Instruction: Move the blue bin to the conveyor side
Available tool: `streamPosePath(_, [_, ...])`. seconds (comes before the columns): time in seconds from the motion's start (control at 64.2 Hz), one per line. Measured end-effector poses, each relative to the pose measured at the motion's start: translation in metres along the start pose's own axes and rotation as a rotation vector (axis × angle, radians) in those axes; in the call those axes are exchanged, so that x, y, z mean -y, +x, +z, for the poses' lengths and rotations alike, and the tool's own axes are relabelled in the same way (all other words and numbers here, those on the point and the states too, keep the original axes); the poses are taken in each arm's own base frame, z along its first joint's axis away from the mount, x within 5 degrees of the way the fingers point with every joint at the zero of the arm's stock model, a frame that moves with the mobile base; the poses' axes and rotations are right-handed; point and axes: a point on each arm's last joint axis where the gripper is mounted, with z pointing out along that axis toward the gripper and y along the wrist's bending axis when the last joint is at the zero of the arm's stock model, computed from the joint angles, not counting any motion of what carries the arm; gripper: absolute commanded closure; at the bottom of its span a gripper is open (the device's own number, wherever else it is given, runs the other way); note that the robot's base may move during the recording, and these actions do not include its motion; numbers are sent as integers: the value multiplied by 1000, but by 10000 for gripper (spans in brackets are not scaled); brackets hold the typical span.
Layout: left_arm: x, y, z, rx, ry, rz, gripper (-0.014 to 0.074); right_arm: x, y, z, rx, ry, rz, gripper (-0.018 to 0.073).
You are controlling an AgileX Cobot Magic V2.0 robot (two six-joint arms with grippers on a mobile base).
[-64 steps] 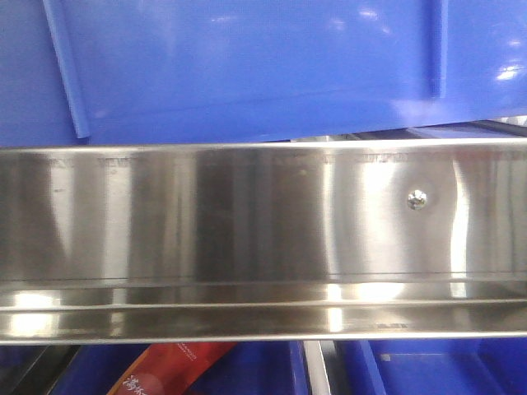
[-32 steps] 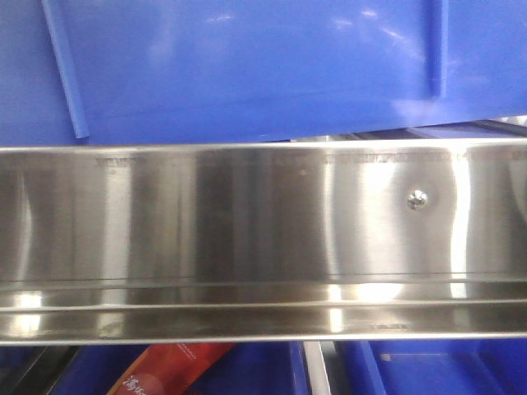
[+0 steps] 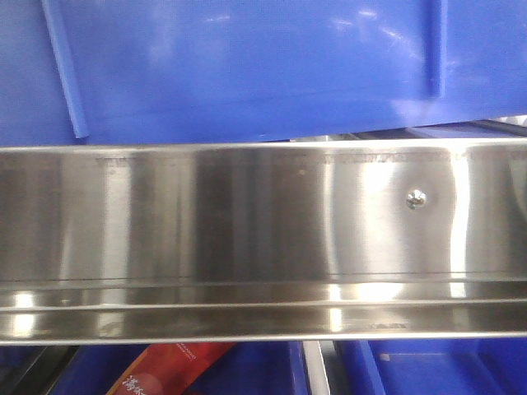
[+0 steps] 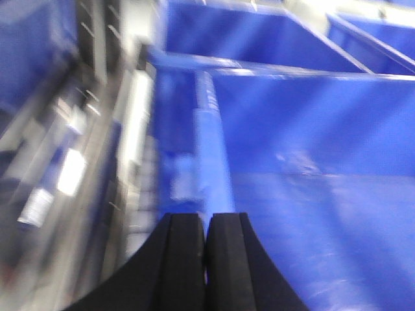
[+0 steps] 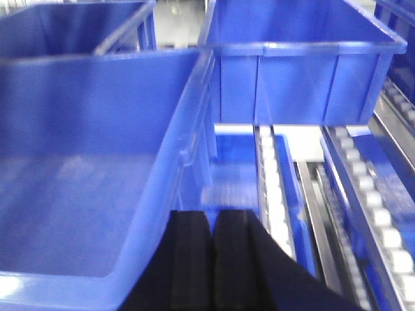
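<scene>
The blue bin (image 3: pixel 247 66) is sitting slightly tilted just above the stainless-steel rack rail (image 3: pixel 247 222), with roller conveyor showing. The left hand (image 4: pixel 206 259) and right hand (image 5: pixel 211 259) are pinching its opposite rims, fingers nearly closed. Uneven pulling is risking a slip, or the base catching the rail.

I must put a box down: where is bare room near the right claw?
Bare: the floor of the blue bin, left of the right claw; the roller track at right. Crowded ahead: a second bin stands close.
</scene>
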Motion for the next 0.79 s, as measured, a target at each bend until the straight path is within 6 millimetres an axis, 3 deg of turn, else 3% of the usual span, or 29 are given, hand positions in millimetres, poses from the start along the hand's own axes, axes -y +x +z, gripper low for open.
streamPosePath(0.249, [1,-34,52,-91,-5,-6,607,9,-34,54,-140,3,-3,638])
streamPosePath(0.421, [1,-45,83,-162,-10,-6,607,17,-51,88,-209,30,8,638])
streamPosePath(0.577, [0,-49,102,-222,-15,-7,607,20,-67,105,-231,85,-1,638])
streamPosePath(0.795, [-1,-46,114,-253,-19,-10,607,0,-84,129,-255,117,-49,638])
